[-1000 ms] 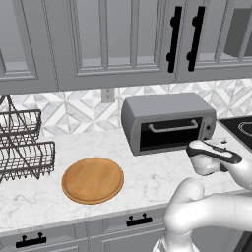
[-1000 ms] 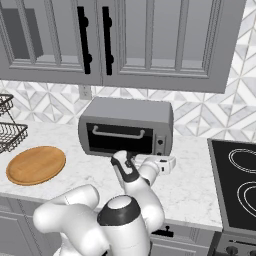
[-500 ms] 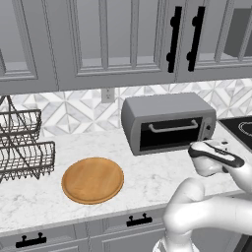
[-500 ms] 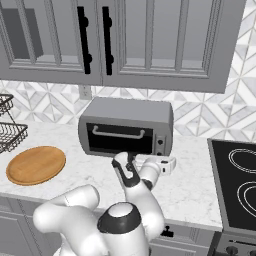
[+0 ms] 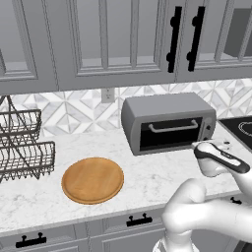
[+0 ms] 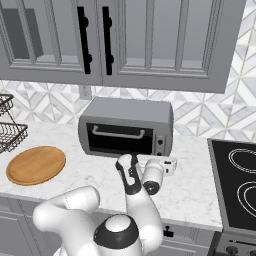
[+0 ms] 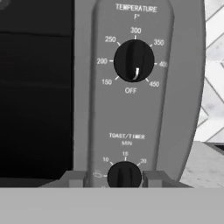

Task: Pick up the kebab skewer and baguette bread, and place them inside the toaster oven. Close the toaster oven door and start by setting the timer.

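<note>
The wide grey metal toaster oven (image 5: 167,123) sits on the white marble counter (image 5: 147,177) against the patterned backsplash, its long axis along the wall and its front facing the robot. Its black glass door (image 6: 120,140) with a grey bar handle stands upright and shut. In the hand view, the two-finger gripper (image 7: 124,179) is right at the knob strip, its fingers (image 7: 75,179) just either side of the black toast/timer knob (image 7: 124,176), below the temperature knob (image 7: 134,61); whether they clamp it is unclear. A round wooden board (image 5: 92,179) lies well to the left.
</note>
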Robot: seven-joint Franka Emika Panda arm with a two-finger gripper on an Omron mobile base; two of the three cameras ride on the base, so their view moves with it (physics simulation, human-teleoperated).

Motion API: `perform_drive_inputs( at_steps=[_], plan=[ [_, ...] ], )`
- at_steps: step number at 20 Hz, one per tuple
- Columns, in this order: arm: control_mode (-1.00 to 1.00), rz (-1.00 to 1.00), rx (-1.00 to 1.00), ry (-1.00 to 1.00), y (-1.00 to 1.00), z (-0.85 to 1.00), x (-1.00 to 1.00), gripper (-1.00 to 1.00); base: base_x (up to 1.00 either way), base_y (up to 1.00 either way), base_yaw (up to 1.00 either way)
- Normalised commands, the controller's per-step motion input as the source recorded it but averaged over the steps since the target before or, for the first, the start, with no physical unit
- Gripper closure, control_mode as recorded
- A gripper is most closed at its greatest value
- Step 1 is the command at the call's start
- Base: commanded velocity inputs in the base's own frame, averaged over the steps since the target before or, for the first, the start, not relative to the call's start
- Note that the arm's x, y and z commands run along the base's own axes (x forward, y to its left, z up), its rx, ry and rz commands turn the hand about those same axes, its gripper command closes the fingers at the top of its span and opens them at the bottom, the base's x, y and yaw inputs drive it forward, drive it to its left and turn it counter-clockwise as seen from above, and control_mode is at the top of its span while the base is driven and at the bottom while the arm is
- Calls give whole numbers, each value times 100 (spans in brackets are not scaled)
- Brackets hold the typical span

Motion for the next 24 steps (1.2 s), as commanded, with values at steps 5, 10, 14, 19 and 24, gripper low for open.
perform_drive_inputs(
  at_steps=[5,10,14,19,24],
  plan=[
    [-100,10,4,0,0,0,0,100,0,0,0],
    [-100,6,2,0,0,0,0,100,0,0,0],
    [-100,0,0,0,2,0,1,100,0,0,0],
    [-100,0,1,0,1,0,0,100,0,0,0],
    [-100,0,9,0,0,0,0,100,0,0,0]
  ],
)
